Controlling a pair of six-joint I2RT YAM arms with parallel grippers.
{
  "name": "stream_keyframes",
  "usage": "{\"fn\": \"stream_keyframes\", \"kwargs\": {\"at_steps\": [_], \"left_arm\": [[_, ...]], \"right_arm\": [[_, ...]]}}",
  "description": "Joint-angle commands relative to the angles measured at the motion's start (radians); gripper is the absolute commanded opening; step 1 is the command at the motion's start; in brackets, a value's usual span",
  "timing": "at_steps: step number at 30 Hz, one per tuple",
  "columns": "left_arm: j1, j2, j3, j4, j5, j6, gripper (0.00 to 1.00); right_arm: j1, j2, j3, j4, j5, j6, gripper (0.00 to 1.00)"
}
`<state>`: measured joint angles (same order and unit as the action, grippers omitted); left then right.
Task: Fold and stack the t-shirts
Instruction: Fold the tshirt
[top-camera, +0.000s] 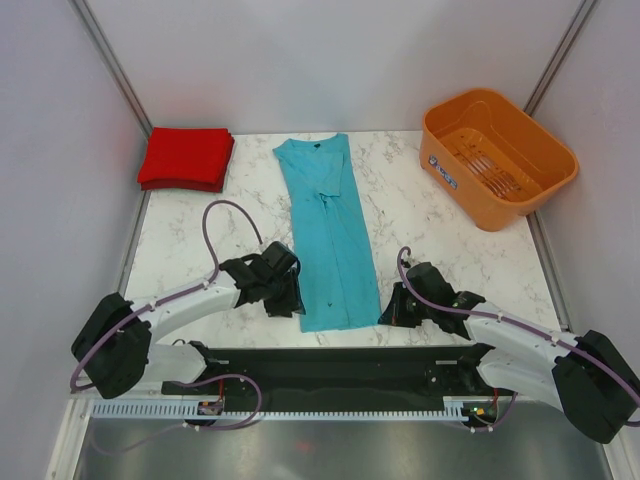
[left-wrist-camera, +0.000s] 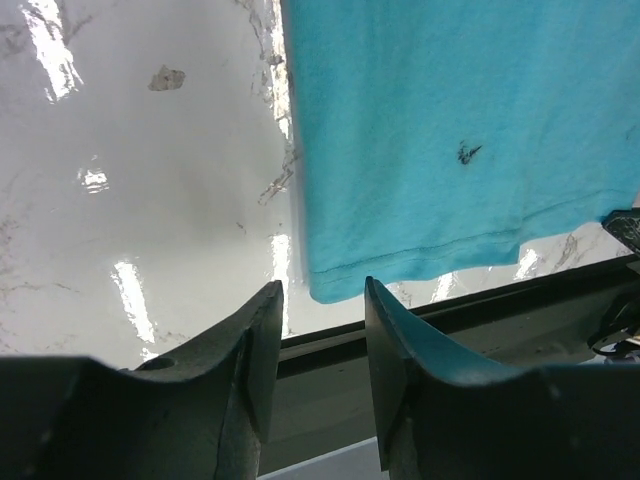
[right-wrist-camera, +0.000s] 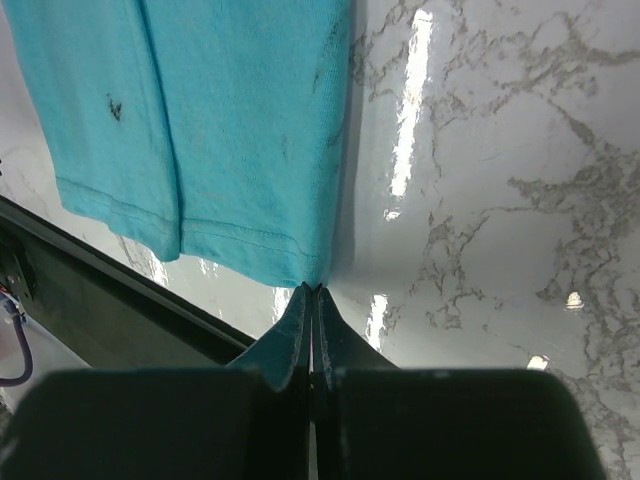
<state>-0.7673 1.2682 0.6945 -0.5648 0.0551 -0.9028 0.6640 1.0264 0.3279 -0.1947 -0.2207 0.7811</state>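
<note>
The left hand (left-wrist-camera: 320, 290) is standing partly open and holding nothing, with the hem corner of the teal-blue t-shirt (left-wrist-camera: 450, 120) lying just ahead of its fingertips on the table (left-wrist-camera: 150, 200). The right hand (right-wrist-camera: 312, 290) is pressing its fingers fully together, tips touching the hem's other corner; I cannot tell whether cloth is pinched. The red t-shirt (top-camera: 186, 158) is lying folded, far ahead of the left hand.

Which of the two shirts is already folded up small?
The bright red cloth t-shirt at the far left corner; the teal-blue cloth t-shirt lies in a long strip at the centre.
</note>
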Motion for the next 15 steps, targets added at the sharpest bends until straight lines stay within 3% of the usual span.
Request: {"fn": "stream_keyframes", "kwargs": {"at_steps": [1,5,15], "left_arm": [[-0.009,0.029,-0.009,0.081,0.034,-0.064,0.46],[-0.021,0.085,-0.035,0.105,0.051,-0.108,0.39],[-0.049,0.112,-0.069,0.105,0.049,-0.151,0.35]], "right_arm": [[0.003,0.004,0.019,0.021,0.009,-0.009,0.00],[0.005,0.001,0.016,0.024,0.007,-0.009,0.00],[0.002,-0.009,0.007,0.023,0.011,-0.002,0.00]]}}
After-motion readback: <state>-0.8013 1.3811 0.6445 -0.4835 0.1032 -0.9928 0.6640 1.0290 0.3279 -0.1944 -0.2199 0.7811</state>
